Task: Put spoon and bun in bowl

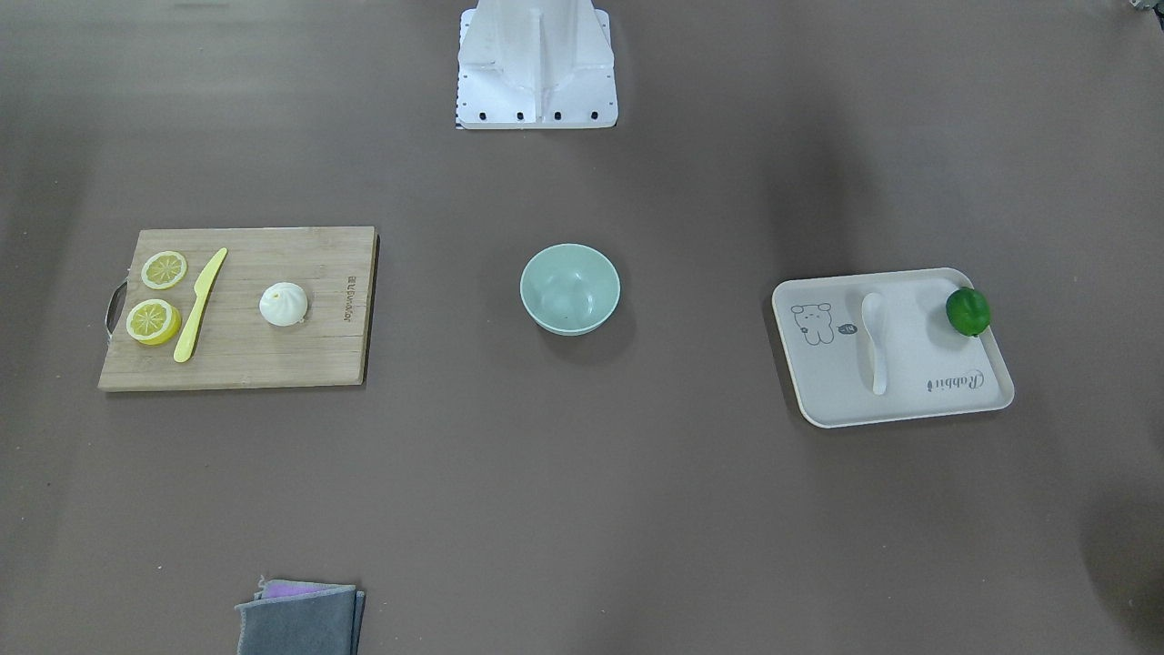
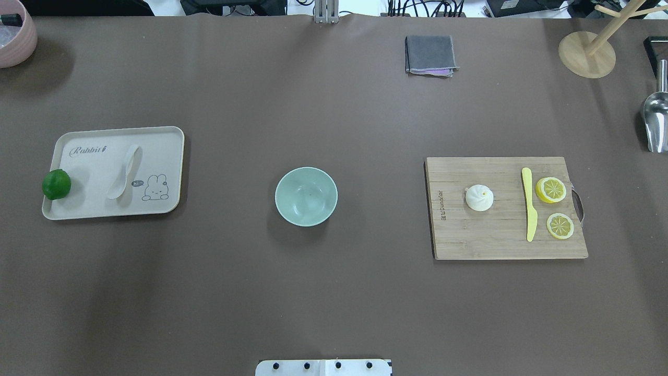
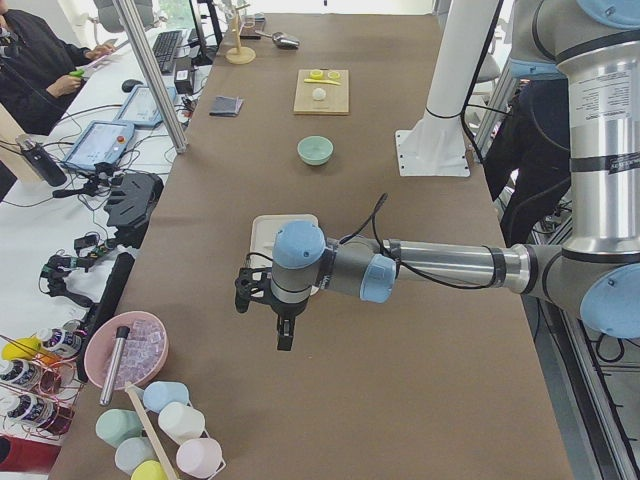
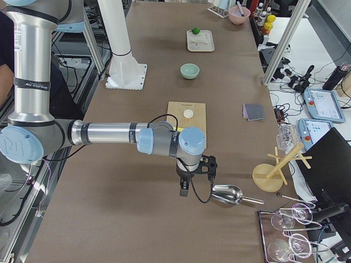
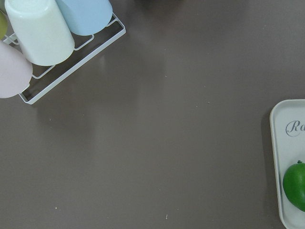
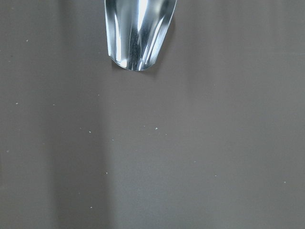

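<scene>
Small white glossy soup spoon (image 1: 876,346), front-facing view: we see it lying on the pale rectangular rabbit-print tray (image 1: 909,405), apart from the round green lime (image 1: 968,311) at the tray's rim.
Small round white pleated bun (image 1: 284,304), same view: it sits on the bamboo cutting board (image 1: 273,355), beside the yellow plastic knife (image 1: 200,305) and two lemon slices (image 1: 164,270).
Round mint-green bowl (image 2: 306,196), overhead view: it stands empty in the middle of the brown table (image 2: 334,292), between tray and board and well apart from both.
Left gripper (image 3: 285,342), left side view: it hangs over bare table near the tray's end. We cannot tell how its jaws stand.
Right gripper (image 4: 183,192), right side view: it hangs just beside a shiny steel scoop (image 4: 226,194), beyond the board. Again we cannot tell its jaw state.
Left wrist view: we see the tray's corner, the lime, pastel cups (image 5: 38,33) in a wire rack (image 5: 71,71), and no fingers.
Right wrist view: we see the scoop's mouth over table, and no fingers.
Progress: we judge nothing is done yet. Spoon and bun both need picking up and placing in the bowl.
</scene>
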`<state>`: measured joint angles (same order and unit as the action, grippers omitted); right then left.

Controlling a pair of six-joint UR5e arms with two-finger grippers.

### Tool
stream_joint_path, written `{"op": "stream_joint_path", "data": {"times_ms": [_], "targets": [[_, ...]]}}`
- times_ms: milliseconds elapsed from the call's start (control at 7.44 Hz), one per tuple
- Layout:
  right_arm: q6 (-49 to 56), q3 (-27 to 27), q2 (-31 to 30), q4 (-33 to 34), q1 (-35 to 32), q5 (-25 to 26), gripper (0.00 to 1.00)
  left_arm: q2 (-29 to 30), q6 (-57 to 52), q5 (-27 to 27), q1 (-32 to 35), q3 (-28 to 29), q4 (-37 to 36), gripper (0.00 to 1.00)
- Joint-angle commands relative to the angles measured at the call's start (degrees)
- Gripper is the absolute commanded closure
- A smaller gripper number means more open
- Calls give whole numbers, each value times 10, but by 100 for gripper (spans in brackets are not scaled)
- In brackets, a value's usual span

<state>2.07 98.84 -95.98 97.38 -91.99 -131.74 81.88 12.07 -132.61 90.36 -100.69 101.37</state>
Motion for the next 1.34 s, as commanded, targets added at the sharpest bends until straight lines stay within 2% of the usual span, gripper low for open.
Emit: {"op": "stream_joint_path", "data": {"times_ms": [0,1210], "targets": [[0,0,0,0,1,0,0,3,-3,1,0,1,-3,2],[1,-1,-2,0,2,2,0,5,-6,6,0,10,1,2]]}}
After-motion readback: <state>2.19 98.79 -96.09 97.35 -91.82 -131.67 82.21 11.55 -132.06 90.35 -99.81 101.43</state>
